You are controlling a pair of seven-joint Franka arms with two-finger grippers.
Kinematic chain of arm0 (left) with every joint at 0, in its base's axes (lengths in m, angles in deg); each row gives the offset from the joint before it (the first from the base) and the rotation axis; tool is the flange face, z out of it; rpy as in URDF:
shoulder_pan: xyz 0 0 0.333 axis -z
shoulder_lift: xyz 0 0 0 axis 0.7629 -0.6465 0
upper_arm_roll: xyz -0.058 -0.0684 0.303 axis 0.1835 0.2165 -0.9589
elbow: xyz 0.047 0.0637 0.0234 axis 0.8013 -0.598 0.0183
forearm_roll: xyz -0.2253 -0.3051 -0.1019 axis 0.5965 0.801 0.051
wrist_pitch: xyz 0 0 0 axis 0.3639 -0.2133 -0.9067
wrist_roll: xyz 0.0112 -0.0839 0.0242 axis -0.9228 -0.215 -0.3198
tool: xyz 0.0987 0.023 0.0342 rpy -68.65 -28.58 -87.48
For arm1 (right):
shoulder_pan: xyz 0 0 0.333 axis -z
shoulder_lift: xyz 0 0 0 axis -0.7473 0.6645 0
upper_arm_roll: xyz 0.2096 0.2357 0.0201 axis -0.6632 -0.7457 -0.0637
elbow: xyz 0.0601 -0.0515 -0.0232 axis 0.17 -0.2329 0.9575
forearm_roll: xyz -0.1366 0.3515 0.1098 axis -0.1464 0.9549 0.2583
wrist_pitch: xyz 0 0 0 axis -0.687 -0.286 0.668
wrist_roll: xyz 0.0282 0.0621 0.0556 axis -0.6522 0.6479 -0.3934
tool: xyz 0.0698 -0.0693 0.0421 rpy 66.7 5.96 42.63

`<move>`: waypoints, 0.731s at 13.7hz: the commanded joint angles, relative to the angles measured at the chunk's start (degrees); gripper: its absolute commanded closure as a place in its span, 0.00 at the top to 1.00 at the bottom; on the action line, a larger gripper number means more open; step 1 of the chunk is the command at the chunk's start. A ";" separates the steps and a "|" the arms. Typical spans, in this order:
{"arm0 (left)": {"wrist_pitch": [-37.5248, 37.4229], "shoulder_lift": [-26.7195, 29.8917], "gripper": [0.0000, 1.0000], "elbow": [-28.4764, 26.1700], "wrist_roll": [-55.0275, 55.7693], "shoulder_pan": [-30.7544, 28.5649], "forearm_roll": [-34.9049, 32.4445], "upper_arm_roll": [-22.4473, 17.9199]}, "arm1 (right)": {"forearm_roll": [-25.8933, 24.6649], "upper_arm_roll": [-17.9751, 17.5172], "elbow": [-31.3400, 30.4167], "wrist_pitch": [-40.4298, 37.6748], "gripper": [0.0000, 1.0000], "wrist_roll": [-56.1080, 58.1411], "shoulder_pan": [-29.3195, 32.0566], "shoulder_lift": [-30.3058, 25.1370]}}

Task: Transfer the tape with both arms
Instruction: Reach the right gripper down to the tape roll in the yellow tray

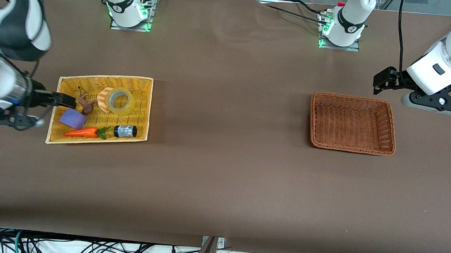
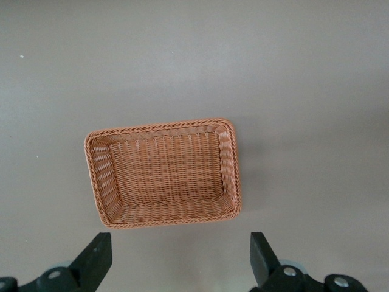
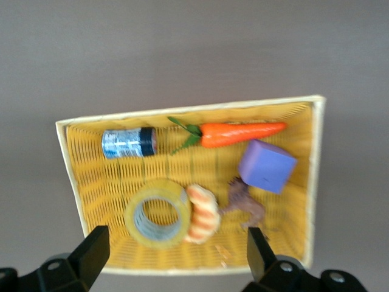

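Yellow wicker tray (image 1: 145, 82) sits toward the right arm's end of the table, holding the tape (image 1: 119, 101), which lies flat at about 1 o'clock from the tray's centre, touching a striped orange croissant toy (image 1: 102, 99). A brown figure (image 1: 86, 103), purple block (image 1: 73, 118), carrot (image 1: 82, 132) and dark jar (image 1: 125, 131) share the tray. The right gripper (image 1: 63, 100) hangs over the tray's 9 o'clock edge, fingers apart, holding nothing. A brown basket (image 1: 350, 150) lies toward the left arm's end. The left gripper (image 1: 383, 80) hovers at about 1 o'clock from it, fingers (image 2: 96, 261) apart and empty.
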State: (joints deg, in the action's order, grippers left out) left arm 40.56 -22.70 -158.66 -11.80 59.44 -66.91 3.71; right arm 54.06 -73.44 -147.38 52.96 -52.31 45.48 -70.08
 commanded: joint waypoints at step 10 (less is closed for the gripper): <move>-1.53 0.33 1.00 0.89 -0.25 -0.14 1.35 0.17 | -0.61 -2.22 -30.90 30.34 1.00 -2.24 -1.96 -3.26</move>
State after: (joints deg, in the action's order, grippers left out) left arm 40.29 -22.67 -158.65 -11.80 59.48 -66.91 3.94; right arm 54.01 -75.47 -174.56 81.58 -54.31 43.40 -70.21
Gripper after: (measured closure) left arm 0.000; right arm 0.000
